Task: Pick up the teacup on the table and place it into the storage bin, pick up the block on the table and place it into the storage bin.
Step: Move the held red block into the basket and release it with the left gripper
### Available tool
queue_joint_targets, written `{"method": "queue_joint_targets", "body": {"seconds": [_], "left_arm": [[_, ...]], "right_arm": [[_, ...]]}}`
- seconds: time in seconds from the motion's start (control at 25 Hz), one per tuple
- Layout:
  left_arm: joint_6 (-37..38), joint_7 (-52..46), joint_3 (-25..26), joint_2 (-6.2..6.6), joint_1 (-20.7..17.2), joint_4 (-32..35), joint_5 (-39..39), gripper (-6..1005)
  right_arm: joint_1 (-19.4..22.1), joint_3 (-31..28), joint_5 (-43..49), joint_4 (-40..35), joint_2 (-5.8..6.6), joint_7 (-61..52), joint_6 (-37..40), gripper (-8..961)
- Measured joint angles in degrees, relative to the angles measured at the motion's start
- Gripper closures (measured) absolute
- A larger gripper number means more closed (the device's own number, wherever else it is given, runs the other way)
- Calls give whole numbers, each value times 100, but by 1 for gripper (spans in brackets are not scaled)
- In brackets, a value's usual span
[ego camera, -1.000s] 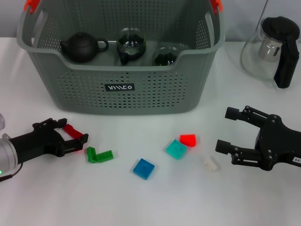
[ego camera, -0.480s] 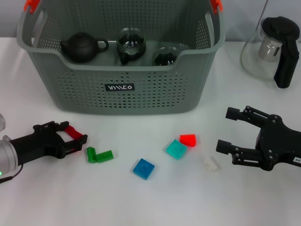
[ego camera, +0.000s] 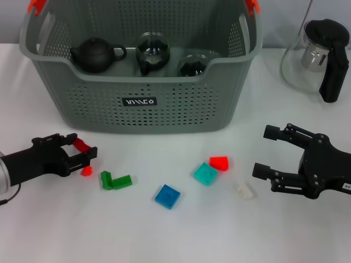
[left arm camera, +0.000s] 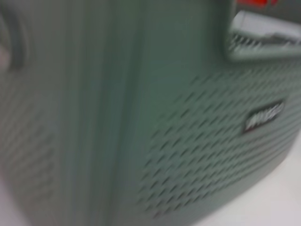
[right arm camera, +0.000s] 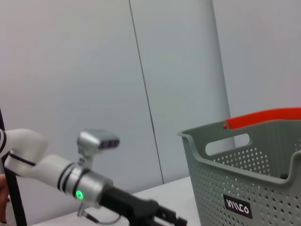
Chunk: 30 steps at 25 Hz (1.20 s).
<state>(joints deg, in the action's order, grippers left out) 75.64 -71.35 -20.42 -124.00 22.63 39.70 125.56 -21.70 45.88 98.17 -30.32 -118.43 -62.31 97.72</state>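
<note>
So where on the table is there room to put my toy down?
The near edge of the table, below the blue block, is bare. So is the strip between the bin and the pitcher. It is crowded between the left gripper and the right gripper, where small blocks lie scattered.

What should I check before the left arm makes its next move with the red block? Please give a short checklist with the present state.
1. Left gripper holds the red block: ok, it sits between the fingers.
2. Nothing dropped: not ok, a small red piece lies on the table below the gripper.
3. Storage bin open on top: ok.
4. Space inside beside the black teapot: ok.
5. Right gripper out of the way: ok, open, on the right side.
</note>
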Motion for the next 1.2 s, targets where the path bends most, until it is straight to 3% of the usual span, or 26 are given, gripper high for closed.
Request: {"method": "queue_joint_targets", "body": {"seconds": [0.12,0.32,0.48,0.6,0.76,0.92,1.2], "left_arm": [[1061,-222,287,96,9,255,-5,354],[3473,-625,936,425,221,609,-84,353],[4298,-1645,668,482,526,1118,-708,351],[4254,-2219,87,526,873,1372,-1220,350],[3806,-2324,-143,587,1458,1393,-1341,349],[2665,-2346,-572,622,1916,1211,-1287,348],[35,-2788,-2426,646,2163,916,-1216,346]], "right_arm": [[0,0,1,0,4,0,4,6],[-8,0,1,0,4,0,1,7],[-23,0,0,0,4,0,-1,7],[-23,0,-1,0,3,0,-14,7],[-37,0,0,0,-3,0,-40,6],[-57,5,0,0,-10,0,-43,6],[-71,10,0,0,-14,0,-47,7]]}}
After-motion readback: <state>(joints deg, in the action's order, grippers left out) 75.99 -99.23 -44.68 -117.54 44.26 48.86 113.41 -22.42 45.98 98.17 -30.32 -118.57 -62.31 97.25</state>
